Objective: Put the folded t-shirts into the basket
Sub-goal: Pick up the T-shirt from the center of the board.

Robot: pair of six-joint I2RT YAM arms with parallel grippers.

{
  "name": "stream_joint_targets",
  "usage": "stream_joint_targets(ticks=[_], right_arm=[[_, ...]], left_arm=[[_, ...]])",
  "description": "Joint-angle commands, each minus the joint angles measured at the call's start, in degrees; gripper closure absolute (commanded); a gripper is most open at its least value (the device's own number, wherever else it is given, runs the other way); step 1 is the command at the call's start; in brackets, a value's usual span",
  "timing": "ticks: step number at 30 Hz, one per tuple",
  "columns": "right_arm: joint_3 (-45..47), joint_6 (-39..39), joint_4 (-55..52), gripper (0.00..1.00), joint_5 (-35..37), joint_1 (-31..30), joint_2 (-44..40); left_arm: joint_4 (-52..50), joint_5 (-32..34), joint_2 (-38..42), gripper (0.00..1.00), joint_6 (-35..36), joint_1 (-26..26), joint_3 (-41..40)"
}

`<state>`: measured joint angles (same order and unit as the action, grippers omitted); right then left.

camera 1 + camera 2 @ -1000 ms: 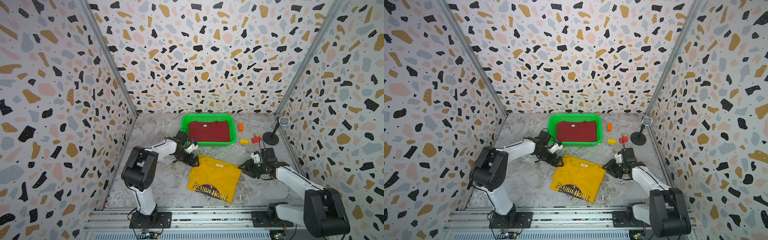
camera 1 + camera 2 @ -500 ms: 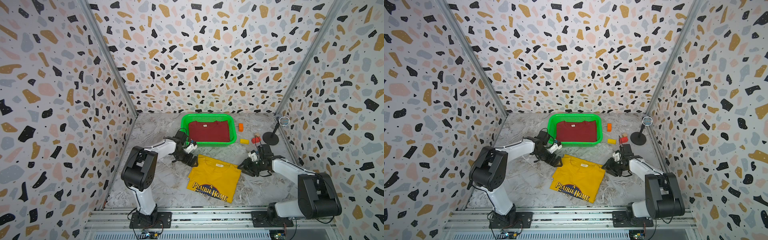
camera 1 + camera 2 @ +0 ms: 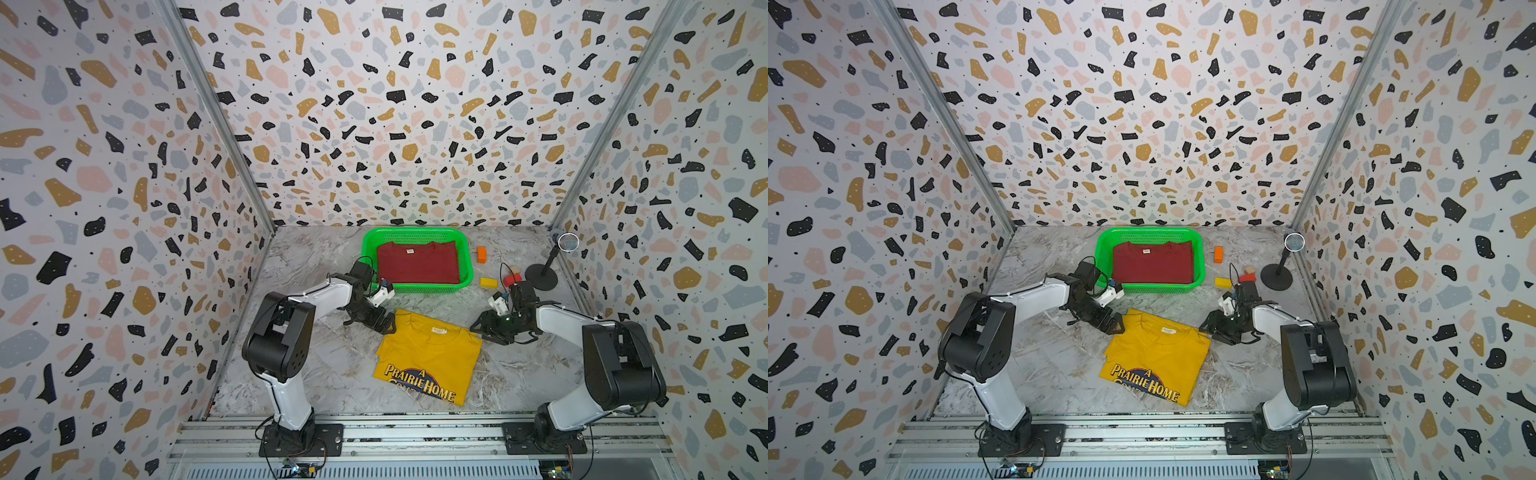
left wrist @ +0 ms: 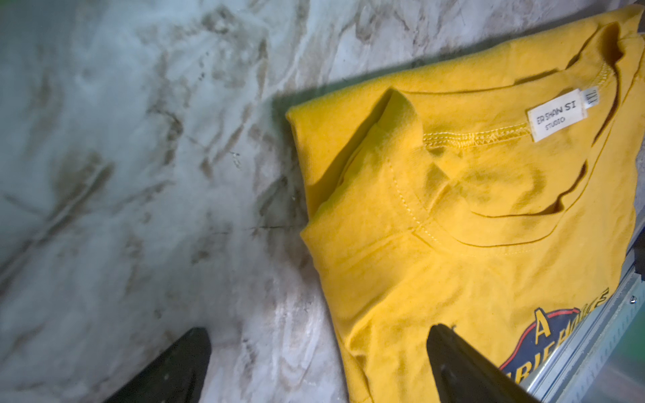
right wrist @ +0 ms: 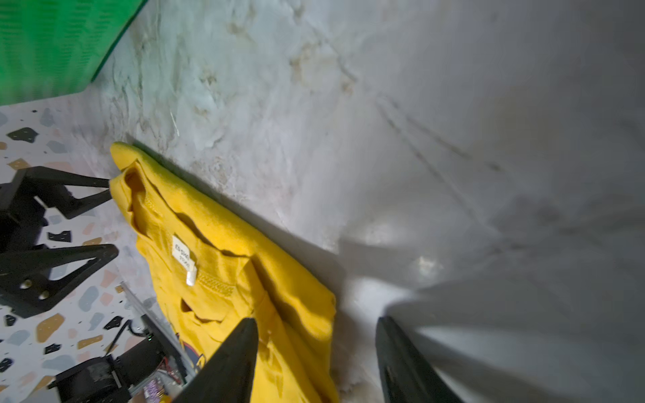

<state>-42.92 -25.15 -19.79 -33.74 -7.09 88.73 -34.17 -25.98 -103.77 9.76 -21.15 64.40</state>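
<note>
Stock of the task:
- Bright green perforated plastic basket (image 3: 419, 286), at the back of the marbled table (image 3: 316, 266): holds one folded dark red t-shirt (image 3: 417, 264), lying flat. Done.
- Folded yellow t-shirt printed "A Prairie Home" (image 3: 430, 357): on the table in front of the basket. Outstanding. No further shirt shows in any view.
- The left gripper (image 3: 386, 327) and the right gripper (image 3: 484, 332): both spread, one at each collar-end corner, holding nothing.
- Only the top views show the basket's contents.
- Only the wrist views show each gripper with one finger over cloth and one over bare table.

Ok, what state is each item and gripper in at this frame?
yellow t-shirt: folded, flat on the table, outside the basket.
dark red t-shirt: folded, lying in the basket.
basket: upright, one shirt inside.
left gripper: open, at the yellow t-shirt's corner.
right gripper: open, straddling the yellow t-shirt's edge.
</note>
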Motion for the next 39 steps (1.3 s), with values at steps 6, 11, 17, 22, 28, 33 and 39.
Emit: stream_joint_targets(ticks=[6, 11, 17, 22, 28, 33, 39], right_arm=[[-2.1, 5.5, 6.0, 0.09, -3.6, 0.1, 2.8], [-1.4, 5.9, 8.5, 0.08, -8.3, 0.1, 6.2], [3.4, 3.5, 13.0, 0.12, -14.0, 0.1, 5.4], [6.9, 1.7, 15.7, 0.14, -15.6, 0.1, 4.7], [7.8, 2.3, 13.5, 0.15, -12.2, 0.4, 3.6], [7.9, 1.9, 11.5, 0.15, -10.4, 0.7, 2.6], [8.1, 1.9, 9.7, 0.18, -9.5, 2.2, 2.1]], left_arm=[[-0.8, -1.2, -0.2, 0.00, 1.1, 0.1, -0.9], [-0.9, -1.4, -0.2, 0.00, 1.5, 0.1, -1.0], [-1.1, -1.6, -0.2, 0.00, 1.7, 0.1, -1.1], [-1.5, -2.0, -0.2, 0.00, 1.8, 0.1, -0.9], [-1.7, -2.1, -0.6, 0.00, 2.0, 0.1, -0.8], [-1.9, -2.1, -0.6, 0.00, 2.2, 0.1, -0.9], [-2.1, -2.4, -1.0, 0.00, 2.2, 0.1, -0.8]])
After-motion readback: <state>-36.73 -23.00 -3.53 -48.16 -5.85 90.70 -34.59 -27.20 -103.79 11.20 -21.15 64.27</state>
